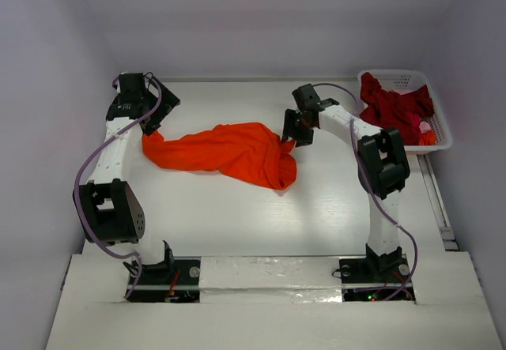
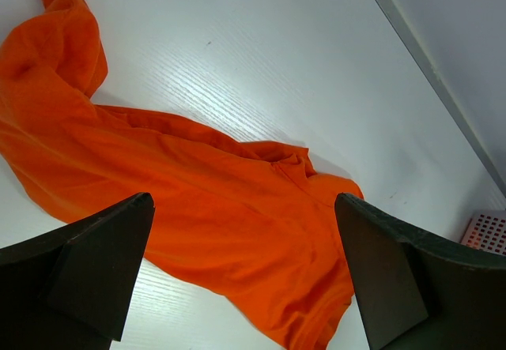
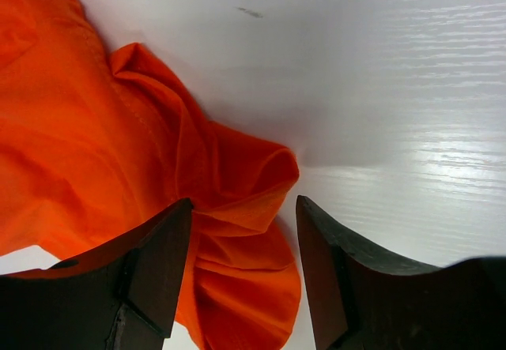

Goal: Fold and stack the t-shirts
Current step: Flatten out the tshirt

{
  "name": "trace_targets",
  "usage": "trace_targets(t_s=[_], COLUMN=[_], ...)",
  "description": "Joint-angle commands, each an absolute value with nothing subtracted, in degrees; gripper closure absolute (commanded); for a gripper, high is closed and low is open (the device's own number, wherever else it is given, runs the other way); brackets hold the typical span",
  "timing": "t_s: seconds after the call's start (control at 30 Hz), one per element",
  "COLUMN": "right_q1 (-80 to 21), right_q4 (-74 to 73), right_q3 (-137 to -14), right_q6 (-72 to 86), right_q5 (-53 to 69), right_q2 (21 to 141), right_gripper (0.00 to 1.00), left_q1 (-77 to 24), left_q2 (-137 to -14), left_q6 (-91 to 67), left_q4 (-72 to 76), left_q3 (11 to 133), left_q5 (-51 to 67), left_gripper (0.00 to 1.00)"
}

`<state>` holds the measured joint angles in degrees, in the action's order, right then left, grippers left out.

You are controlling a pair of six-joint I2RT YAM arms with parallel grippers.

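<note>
The bright orange t-shirt (image 1: 229,151) lies crumpled in a long band across the middle of the table. Over its left end hangs my left gripper (image 1: 152,127), open wide, with cloth (image 2: 198,200) below and between the fingers and nothing gripped (image 2: 243,204). My right gripper (image 1: 294,135) is at the shirt's right end. In the right wrist view its jaws (image 3: 243,204) straddle a raised fold of orange cloth (image 3: 237,184), with a gap at the right finger, so it is open. A dark crimson t-shirt (image 1: 391,105) is bunched inside the basket.
The white latticed basket (image 1: 443,138) stands at the back right corner, with small pink and orange items inside; its corner (image 2: 486,233) shows in the left wrist view. The back wall runs close behind the left gripper. White tabletop (image 1: 237,223) lies in front of the shirt.
</note>
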<state>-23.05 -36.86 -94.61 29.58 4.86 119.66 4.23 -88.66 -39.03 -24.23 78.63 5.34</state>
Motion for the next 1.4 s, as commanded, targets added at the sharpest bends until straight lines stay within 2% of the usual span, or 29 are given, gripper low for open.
trace_targets(t_s=[0.0, 0.17, 0.27, 0.33, 0.4, 0.67, 1.1, 1.2, 1.37], right_q1=[-23.64, -23.64, -23.64, -24.16, -24.17, -24.17, -23.56, -22.94, -21.80], right_q4=[-35.60, -35.68, -35.68, -35.68, -36.03, -37.70, -55.54, -56.25, -55.02], right_q3=[-95.98, -96.50, -96.42, -96.42, -96.68, -99.83, -141.66, -143.70, -139.49], right_q6=[28.65, 28.74, 28.83, 28.92, 29.00, 27.34, 24.26, 24.70, 24.52], right_q5=[6.06, 6.42, 6.07, 5.63, 5.01, 3.00, 0.18, 0.27, 0.18], right_q2=[120.32, 120.59, 120.59, 120.67, 120.67, 120.32, 126.47, 126.65, 126.04], right_gripper=[0.39, 0.40, 0.62, 0.85, 1.00, 1.00, 1.00, 1.00, 1.00], left_q1=[4.13, 4.13, 4.13, 4.13, 4.13, 3.60, 3.08, 3.08, 2.55], left_q2=[-88.51, -88.94, -88.95, -89.03, -89.03, -89.03, -88.24, -88.24, -87.98], left_q6=[-38.58, -38.50, -38.58, -38.58, -38.58, -38.41, -38.14, -37.88, -38.05], left_q4=[-22.94, -23.12, -22.94, -22.94, -23.03, -23.12, -23.12, -23.20, -23.20], left_q3=[79.72, 79.89, 79.89, 79.89, 79.98, 79.98, 79.28, 79.10, 78.58], left_q5=[5.19, 5.19, 5.36, 5.36, 5.27, 5.19, 5.19, 5.10, 5.19], left_gripper=[0.01, 0.01, 0.01, 0.01, 0.01, 0.01, 0.01, 0.01, 0.01])
